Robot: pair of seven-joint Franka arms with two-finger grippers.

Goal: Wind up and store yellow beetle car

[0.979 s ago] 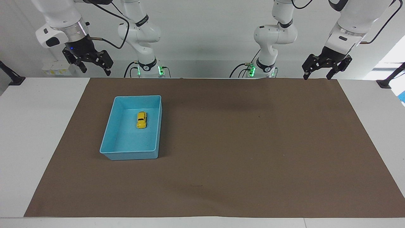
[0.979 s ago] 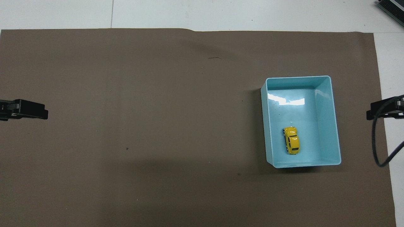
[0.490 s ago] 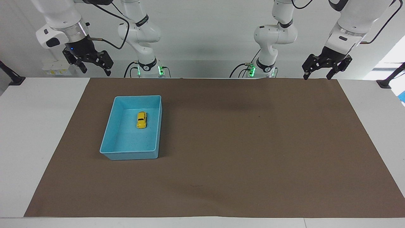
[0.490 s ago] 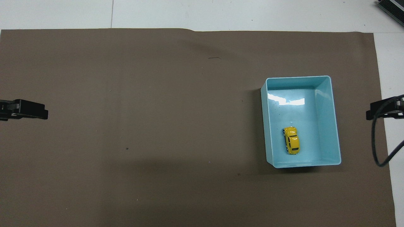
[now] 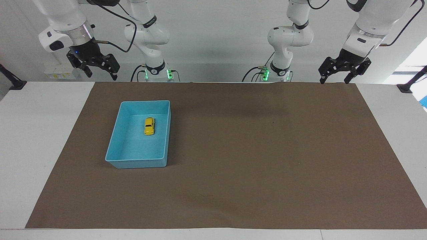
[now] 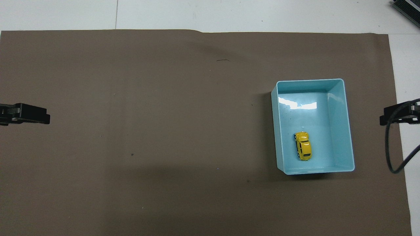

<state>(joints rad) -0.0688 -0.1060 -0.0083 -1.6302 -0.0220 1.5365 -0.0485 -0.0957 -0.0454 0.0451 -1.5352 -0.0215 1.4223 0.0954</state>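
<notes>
The yellow beetle car (image 5: 149, 126) (image 6: 303, 146) lies on its wheels inside the light blue bin (image 5: 135, 148) (image 6: 341, 131), in the part of the bin nearer to the robots. The bin stands toward the right arm's end of the table. My right gripper (image 5: 101, 74) (image 6: 392, 115) hangs open and holds nothing, high in the air above the right arm's end of the table, apart from the bin. My left gripper (image 5: 334, 80) (image 6: 32, 114) hangs open and holds nothing too, high above the left arm's end of the table.
A brown mat (image 5: 267, 150) covers most of the white table (image 5: 40, 133), and the bin stands on it. A black cable (image 6: 392, 150) loops down from the right arm beside the bin.
The right gripper has not moved, still raised and open. The car, the bin and the left gripper have not moved.
</notes>
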